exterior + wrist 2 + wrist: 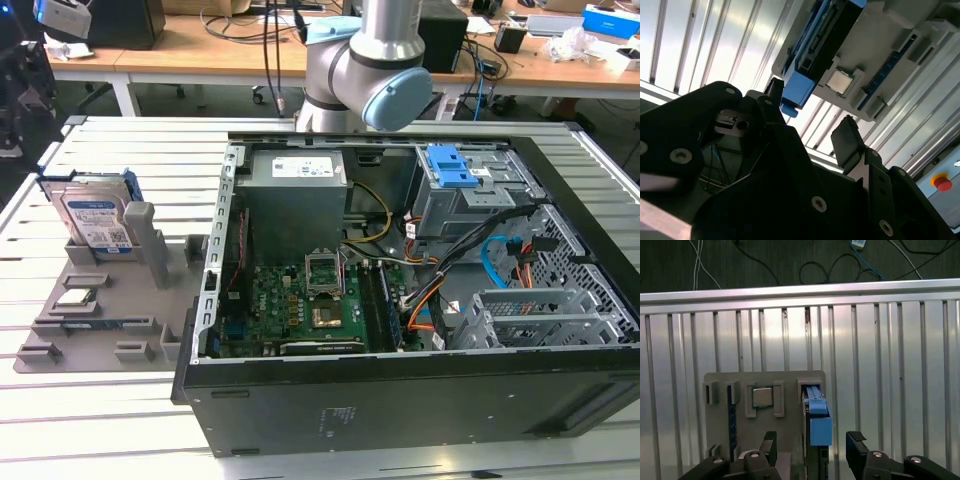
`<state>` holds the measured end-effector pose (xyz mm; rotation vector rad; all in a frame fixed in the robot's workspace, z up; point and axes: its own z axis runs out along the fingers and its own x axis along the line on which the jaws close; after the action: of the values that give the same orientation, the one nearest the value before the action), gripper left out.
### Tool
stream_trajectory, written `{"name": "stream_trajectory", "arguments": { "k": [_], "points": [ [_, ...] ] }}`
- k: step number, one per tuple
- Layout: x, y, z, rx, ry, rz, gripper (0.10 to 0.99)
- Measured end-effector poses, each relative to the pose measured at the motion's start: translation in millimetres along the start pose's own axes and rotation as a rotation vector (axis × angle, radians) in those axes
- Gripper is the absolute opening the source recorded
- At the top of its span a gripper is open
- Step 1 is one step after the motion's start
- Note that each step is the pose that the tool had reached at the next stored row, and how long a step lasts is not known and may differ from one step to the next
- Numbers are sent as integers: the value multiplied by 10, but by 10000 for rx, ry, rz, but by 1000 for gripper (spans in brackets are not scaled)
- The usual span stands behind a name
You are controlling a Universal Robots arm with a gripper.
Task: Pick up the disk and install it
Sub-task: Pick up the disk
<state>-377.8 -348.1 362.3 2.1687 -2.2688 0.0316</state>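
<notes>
Misalignment is judged the risk: the disk point(95, 215), stood on edge at a corner of the grey holder point(118, 292), could be tipped if struck off-centre. The gripper point(813, 436) is held wide open, empty, near it.

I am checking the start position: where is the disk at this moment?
In the exterior view the disk stands upright in the gray holder on that view's left, outside the computer case, near the small square chip.

Gripper point(809, 111) jaws apart, empty, near the disk point(826, 36) standing edge-on in grey holder point(892, 42); chip point(841, 81) just beside it.
</notes>
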Motion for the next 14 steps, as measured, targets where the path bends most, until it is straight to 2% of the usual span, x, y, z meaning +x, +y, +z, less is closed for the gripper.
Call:
{"name": "stream_trajectory", "arguments": {
  "k": [1, 2, 7, 14],
  "points": [
    [-22, -29, 1, 2, 65, -4, 659],
    [-31, -43, 2, 3, 92, -4, 659],
    [-36, -61, 25, 2, 95, -3, 659],
    [-37, -68, 109, 4, 94, -3, 659]
  ]
}}
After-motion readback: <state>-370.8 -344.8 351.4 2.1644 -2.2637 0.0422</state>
